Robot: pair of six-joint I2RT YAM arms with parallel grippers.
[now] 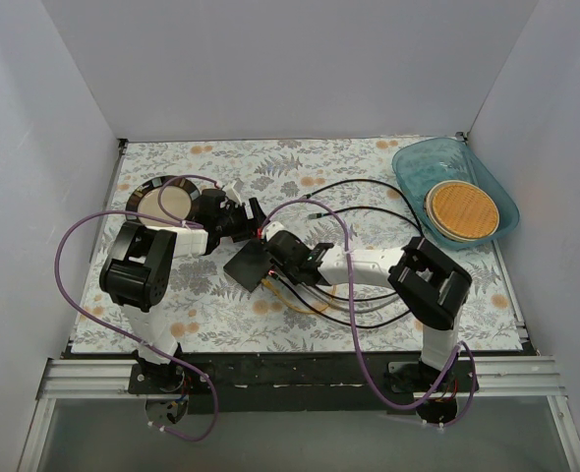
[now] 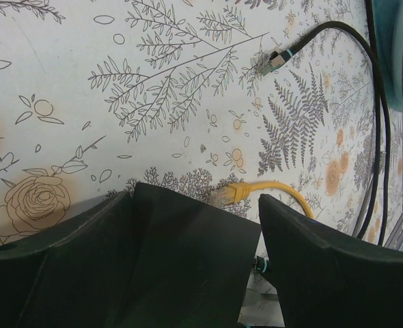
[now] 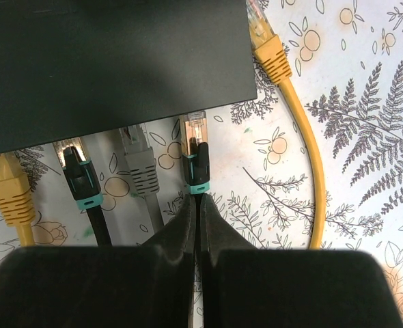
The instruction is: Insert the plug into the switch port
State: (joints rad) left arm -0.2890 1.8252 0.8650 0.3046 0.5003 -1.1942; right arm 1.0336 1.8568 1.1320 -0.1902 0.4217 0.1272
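The flat matte-black switch lies tilted at mid-table and fills the top of the right wrist view. My left gripper is open around it: the box sits between both fingers, with a thin gap low along the right one. My right gripper is shut on the cable just behind a black plug with a teal boot. The plug's tip is at the switch's near edge. Yellow, black and grey plugs sit along that same edge, tips hidden.
A loose yellow cable's plug lies by the switch's right corner. A loose black plug lies farther out. Black cables loop at mid-right. A round dark-rimmed plate is back left, a blue tray back right.
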